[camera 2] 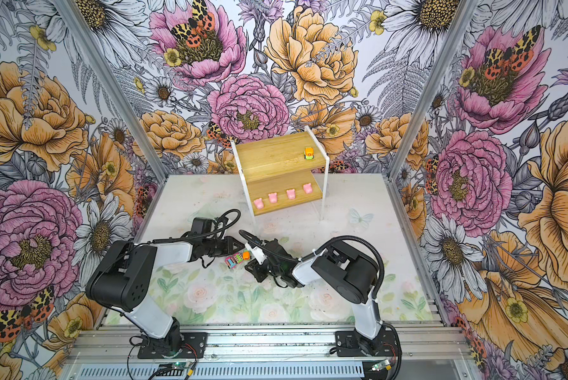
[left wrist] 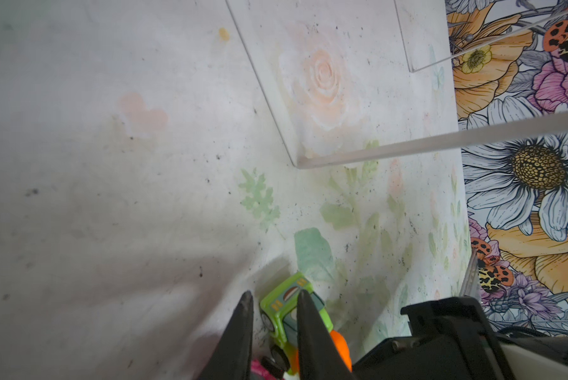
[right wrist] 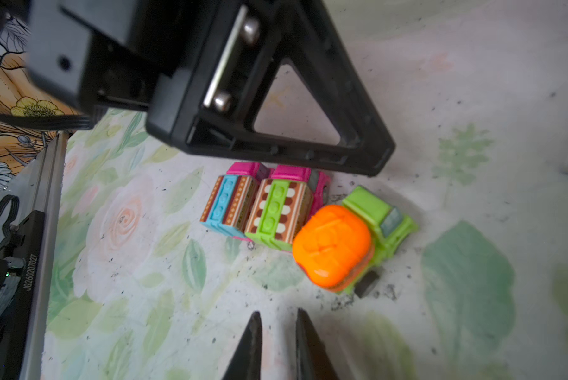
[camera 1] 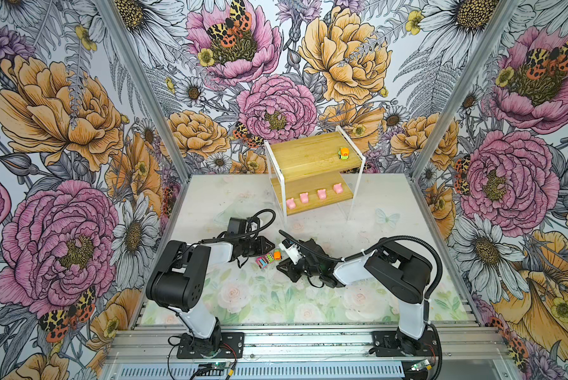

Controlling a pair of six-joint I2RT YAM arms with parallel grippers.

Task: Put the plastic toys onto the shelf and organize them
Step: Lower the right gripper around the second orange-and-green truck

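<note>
Evidently the orange-and-green plastic toy car (right wrist: 335,245) lay just ahead of the right gripper (right wrist: 277,317), which was clenched on nothing. It touched two pink striped-top plastic cars (right wrist: 269,210). Beyond those sat the left gripper (left wrist: 275,296), likewise clenched and empty. Opening wide and straddling only the orange car's flanks seemed wise. The two-tier bamboo shelf (camera 1: 309,154) stood well beyond both.

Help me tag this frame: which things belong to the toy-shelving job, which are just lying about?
Job: light bamboo two-tier shelf; four pink plastic pigs on lower board; orange-and-green toy car on top board; two pink striped-top cars; second orange-and-green car beside them.
Backdrop: flower-print table mat; flowered wallpaper walls.
</note>
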